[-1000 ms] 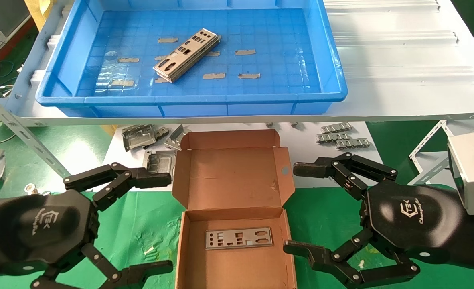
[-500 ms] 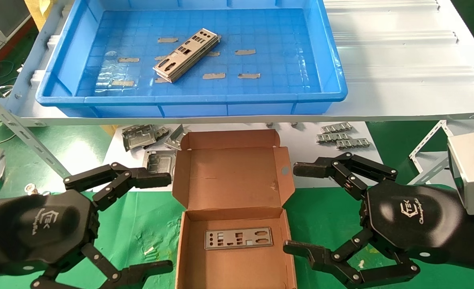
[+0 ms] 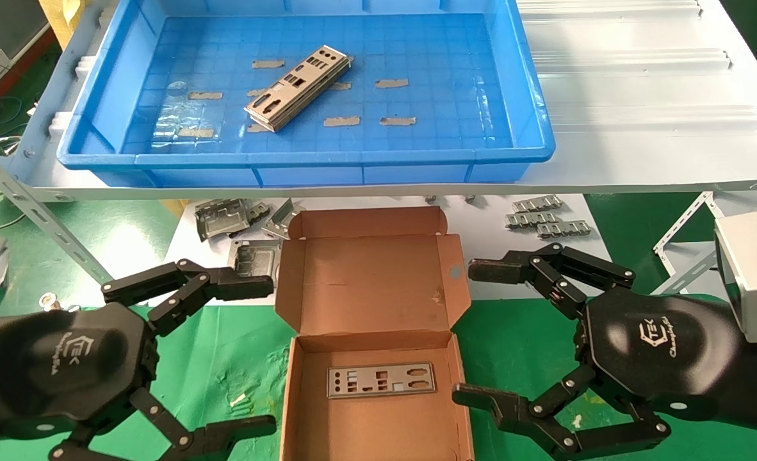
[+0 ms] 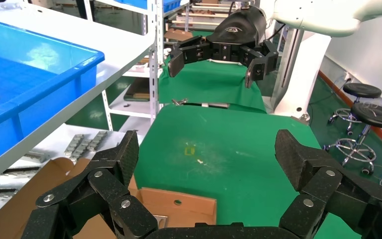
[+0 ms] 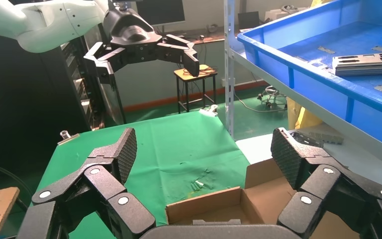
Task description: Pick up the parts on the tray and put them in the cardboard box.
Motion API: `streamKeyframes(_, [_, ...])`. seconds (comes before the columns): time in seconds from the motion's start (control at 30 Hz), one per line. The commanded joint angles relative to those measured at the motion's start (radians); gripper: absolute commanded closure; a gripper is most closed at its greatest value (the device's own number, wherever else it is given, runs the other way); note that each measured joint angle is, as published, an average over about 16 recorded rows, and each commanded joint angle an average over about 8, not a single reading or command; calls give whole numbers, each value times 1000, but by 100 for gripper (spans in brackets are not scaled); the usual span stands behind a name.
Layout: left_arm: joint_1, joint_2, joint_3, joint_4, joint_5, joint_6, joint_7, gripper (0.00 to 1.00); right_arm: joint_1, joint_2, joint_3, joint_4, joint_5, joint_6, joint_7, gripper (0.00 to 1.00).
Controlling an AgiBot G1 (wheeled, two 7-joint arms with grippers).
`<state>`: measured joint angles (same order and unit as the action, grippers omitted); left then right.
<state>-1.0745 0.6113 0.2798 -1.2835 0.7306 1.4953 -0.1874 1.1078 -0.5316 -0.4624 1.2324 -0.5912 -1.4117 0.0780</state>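
Nothing moved since 1 s ago: left pincer and right pincer spread, empty, flanking cardboard box. 1 I/O plate inside; stack of I/O plates waits in blue tray. Next pick pending.

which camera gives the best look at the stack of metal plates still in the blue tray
The head view: it looks straight down on the plates lying diagonally on the tray floor, cut-outs visible. The right wrist view catches the stack edge-on past the tray wall. The left wrist view shows none of the stack, only a strip of tape at its edge.
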Motion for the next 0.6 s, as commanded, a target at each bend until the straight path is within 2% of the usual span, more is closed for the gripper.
streamKeyframes(0.03, [0,0,0,0,0,0,0,0,0,0,0,0,0,0,0,0])
streamKeyframes(0.6, [0,0,0,0,0,0,0,0,0,0,0,0,0,0,0,0])
